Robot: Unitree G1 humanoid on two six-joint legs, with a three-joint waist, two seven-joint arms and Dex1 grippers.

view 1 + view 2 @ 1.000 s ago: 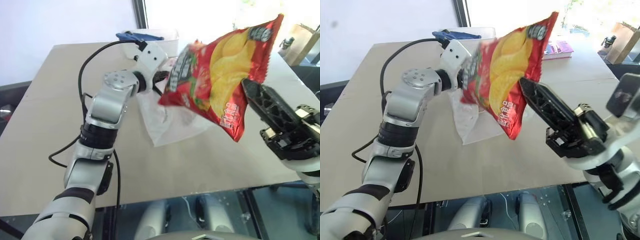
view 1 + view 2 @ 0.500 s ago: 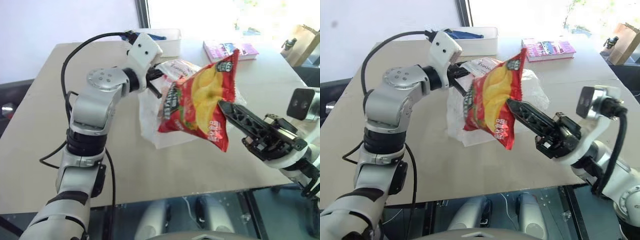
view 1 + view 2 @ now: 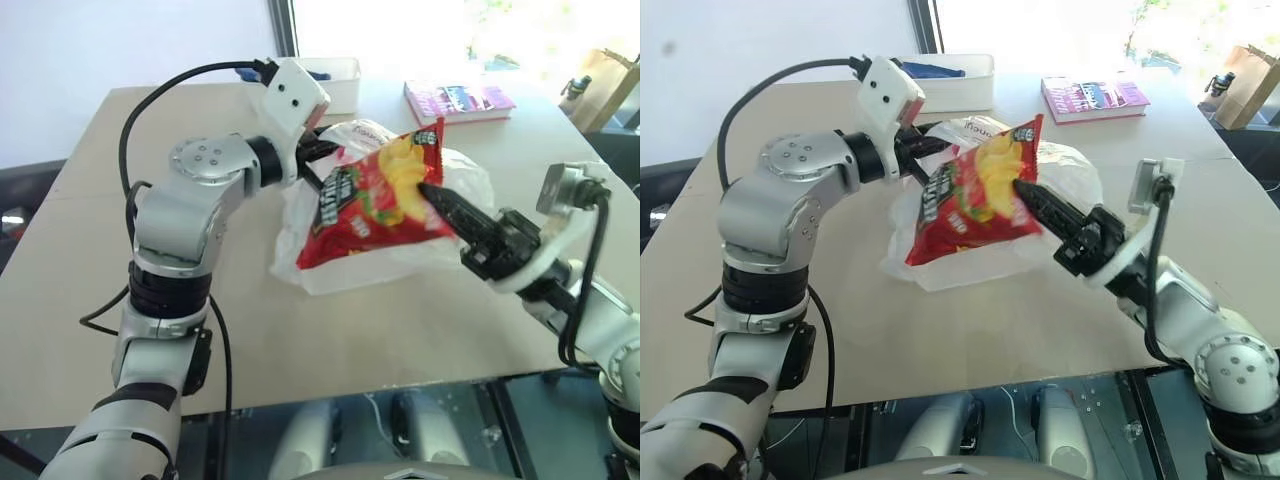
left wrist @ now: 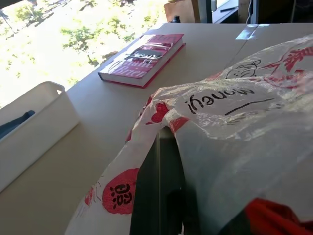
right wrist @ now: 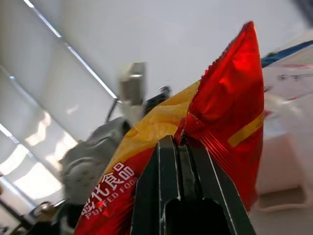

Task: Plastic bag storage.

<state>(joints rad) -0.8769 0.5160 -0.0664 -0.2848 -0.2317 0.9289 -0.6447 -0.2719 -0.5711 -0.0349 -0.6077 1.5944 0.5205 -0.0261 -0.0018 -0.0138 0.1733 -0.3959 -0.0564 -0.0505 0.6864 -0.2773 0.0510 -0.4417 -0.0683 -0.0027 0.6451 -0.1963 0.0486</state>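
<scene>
Lower now than a second ago, the chips packet (image 3: 375,205) has come down from high in the air to hang just over the plastic bag (image 3: 455,175), carried there by the right gripper (image 3: 432,192). That gripper's jaws are clamped tight on the packet's upper edge, and the packet droops from them at a slant. The left gripper (image 3: 930,158) is closed on the bag's rim; in its wrist view the printed film drapes over its black fingers (image 4: 161,191), pulled up off the table (image 3: 90,250). The rest of the bag lies crumpled on the tabletop between the two arms, near the table's middle, with a white bin (image 3: 335,80) and a book (image 3: 460,100) well beyond it.

The step in hand looks like feeding the packet into the bag while the left side holds the mouth. To do it well, the left gripper should keep the rim raised and taut so the opening does not collapse. The packet's low corner should go in first, angled toward the mouth. Whether the mouth is actually open wide enough cannot be told, since the packet hides it. Letting go should wait until most of the packet is inside, or it may slide off the slick film onto the table.
</scene>
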